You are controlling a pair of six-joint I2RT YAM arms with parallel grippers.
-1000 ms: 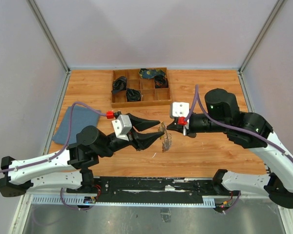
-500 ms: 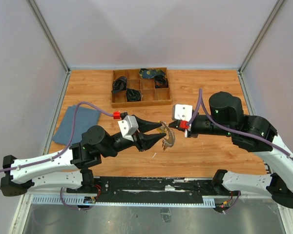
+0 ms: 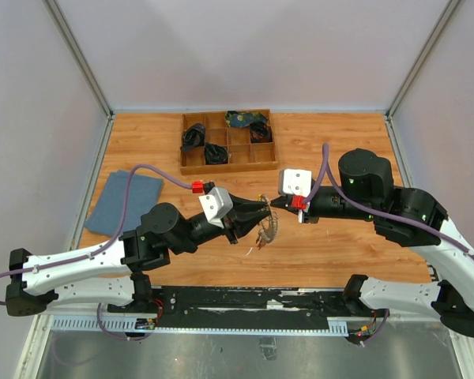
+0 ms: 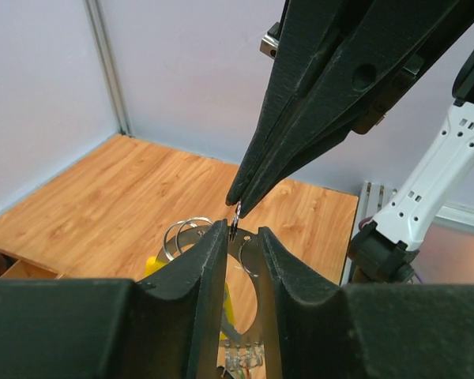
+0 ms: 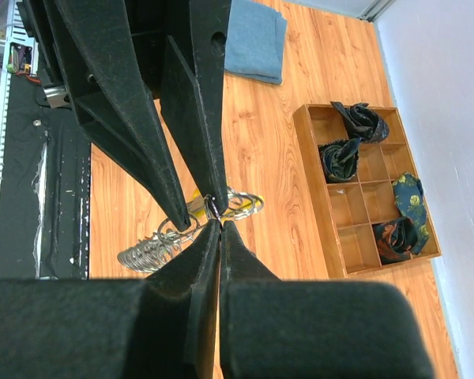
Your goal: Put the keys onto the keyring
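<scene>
Right claw [image 5: 220, 224]: clenched, its two tips pressed flat together on a thin wire of the keyring [image 5: 238, 203]. In the overhead view it reaches in from 3 o'clock.
Left claw [image 4: 242, 235]: comes from 9 o'clock, nose to nose with the right one. A narrow gap shows between its fingers with bright metal inside it. I cannot tell whether it pinches that metal or only straddles it.
Keyring: held up between the two claws near the middle of the table [image 3: 340, 253]. Its coils spread into several loops, and a yellow piece [image 4: 153, 267] sits on it.
Keys [image 5: 152, 253]: fanned in a bunch, hanging at 6 o'clock from the ring.
Risk, slip: the right claw's hold is on a very thin wire, so a small twist or pull from the left claw could likely tug it free and drop the bunch.
Risk, clash: the tips are almost touching, and any further closing-in may knock them together and jolt the ring.
Risk, tangle: the hanging keys could swing and snag on a finger.
Count, claws: two.
Count, keyring: one, with one yellow piece.
Count, keys: many, too tightly packed to number.
Count, cloth [image 3: 125, 201]: one, blue, at 9 o'clock.
Count, tray [image 3: 227, 167]: one, wooden, at 12 o'clock, holding four dark bundles [image 3: 215, 152] in separate compartments.
</scene>
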